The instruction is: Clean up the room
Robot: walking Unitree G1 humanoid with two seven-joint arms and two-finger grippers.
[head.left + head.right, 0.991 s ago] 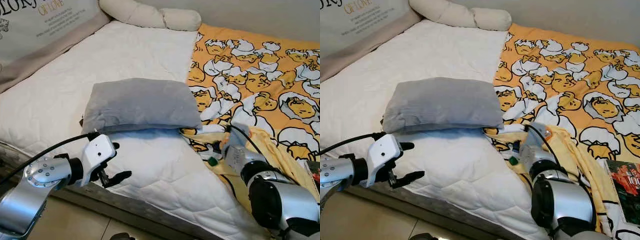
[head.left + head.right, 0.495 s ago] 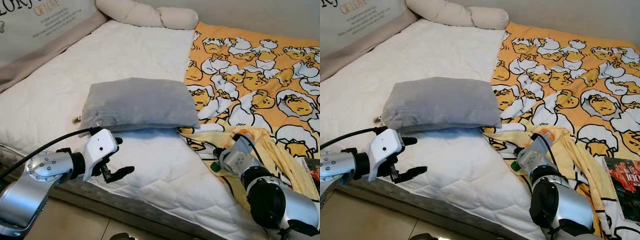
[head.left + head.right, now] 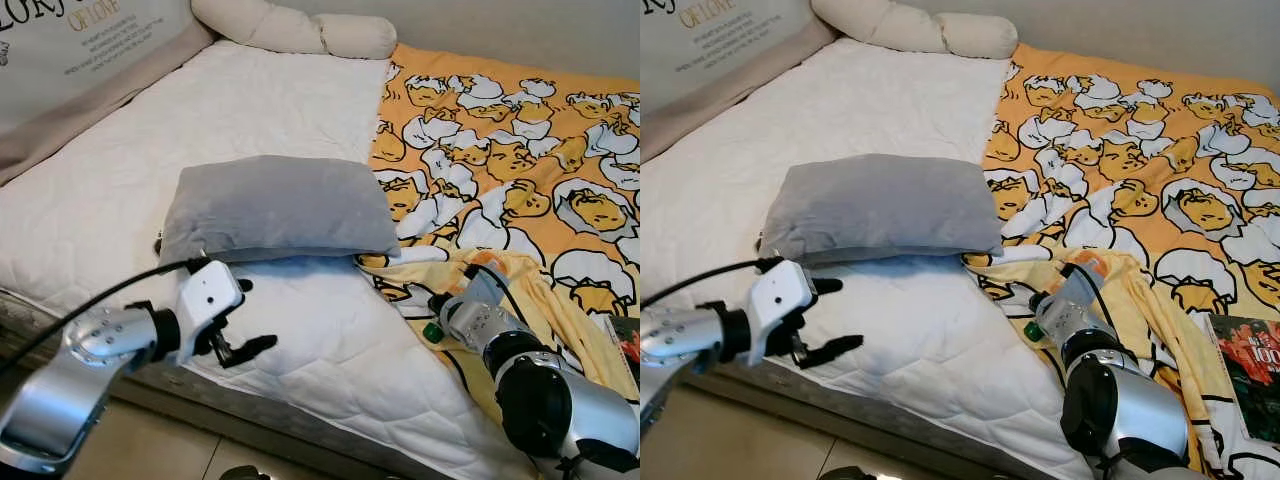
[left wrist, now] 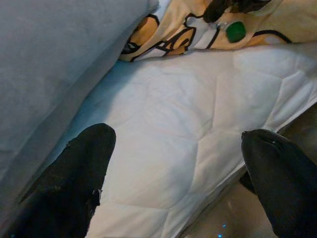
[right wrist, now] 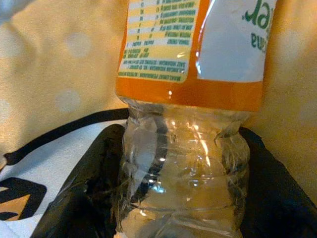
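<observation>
risk first: your left gripper (image 3: 243, 318), fingers spread wide with nothing between them, hovers over the mattress (image 3: 300, 110) edge at about 7 o'clock from the pillow (image 3: 280, 208). push it forward carelessly and, i'd judge, it snags the pillow's near edge and drags it. at 3 o'clock from the pillow lies the duck blanket (image 3: 520, 190), its yellow corner bunched. there your right gripper (image 5: 173, 198) has its fingers clamped around the clear upper body of the bottle (image 5: 183, 124), just above the orange label. the bottle lies on that bunched corner, its green cap (image 3: 432, 331) pointing toward the mattress. the plastic looks thin and crumpled, so squeezing harder could buckle it, and a loose lift could let it slip or catch the fabric. a book (image 3: 1247, 375) lies at the far right edge.

compared with a second ago, the left gripper has edged a little toward the pillow, and the right wrist has rolled and dropped lower onto the blanket. the pillow has stayed put.
</observation>
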